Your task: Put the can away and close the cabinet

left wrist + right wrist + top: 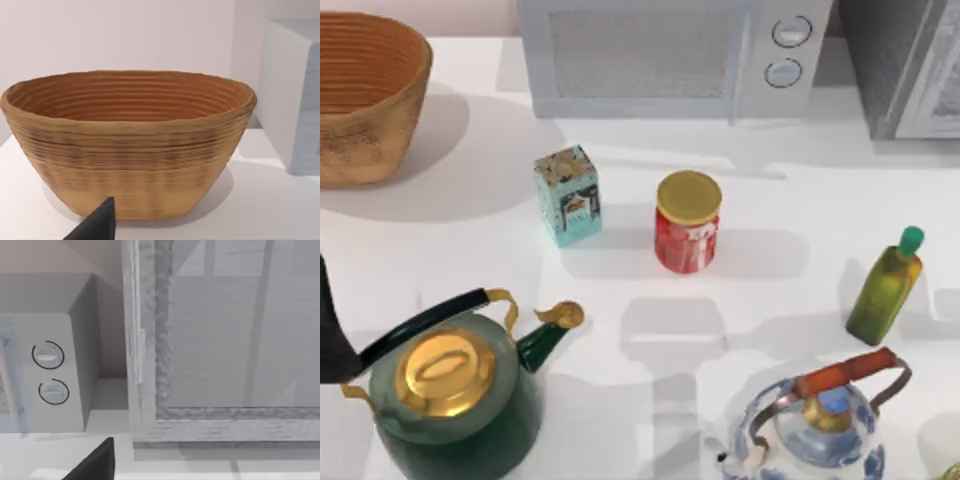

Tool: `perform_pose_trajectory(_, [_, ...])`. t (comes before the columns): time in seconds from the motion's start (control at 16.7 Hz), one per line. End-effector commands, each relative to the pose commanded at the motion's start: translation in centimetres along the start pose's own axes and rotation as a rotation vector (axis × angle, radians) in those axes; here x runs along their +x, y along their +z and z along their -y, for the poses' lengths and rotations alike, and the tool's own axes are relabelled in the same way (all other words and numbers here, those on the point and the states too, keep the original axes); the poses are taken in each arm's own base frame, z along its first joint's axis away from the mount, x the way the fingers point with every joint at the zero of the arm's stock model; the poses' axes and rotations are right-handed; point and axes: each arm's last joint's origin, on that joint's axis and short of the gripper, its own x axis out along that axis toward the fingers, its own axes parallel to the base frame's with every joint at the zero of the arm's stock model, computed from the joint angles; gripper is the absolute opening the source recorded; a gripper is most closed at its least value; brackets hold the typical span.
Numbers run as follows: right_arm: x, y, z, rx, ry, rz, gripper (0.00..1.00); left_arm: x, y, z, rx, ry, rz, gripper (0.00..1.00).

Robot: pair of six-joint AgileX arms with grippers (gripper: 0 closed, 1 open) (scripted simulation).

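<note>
The can [688, 222] stands upright mid-table, the cabinet [905, 65] beyond it at far right. The right arm is judged nearer the cabinet. Whether either gripper is released or clenched cannot be told.

Open tabletop [790, 215] lies between the can [687, 221] and the cabinet [905, 65], flanked by the oil bottle [886, 287].

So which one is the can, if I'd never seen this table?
Start at the white microwave at the back of the table. Just in front of it, mid-table, stands the can, right of a pale blue carton. It alone is round and red with a gold lid.
</note>
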Motion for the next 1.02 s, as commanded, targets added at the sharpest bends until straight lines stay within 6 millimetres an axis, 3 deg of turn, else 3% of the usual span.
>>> perform_pose_trajectory(0.18, [-0.3,-4.8,0.0,0.000,0.018,0.040,1.00,0.0,0.0,0.0,0.000,0.000,0.000,1.00])
perform_pose_trajectory(0.36, [-0.1,-7.4,0.0,0.000,0.028,0.065,1.00,0.0,0.0,0.0,0.000,0.000,0.000,1.00])
perform_pose_trajectory(0.78, [0.0,-7.8,0.0,0.000,0.032,0.065,1.00,0.0,0.0,0.0,0.000,0.000,0.000,1.00])
perform_pose_trajectory(1.02, [0.4,-6.3,0.5,0.009,0.057,0.102,1.00,0.0,0.0,0.0,0.000,0.000,0.000,1.00])
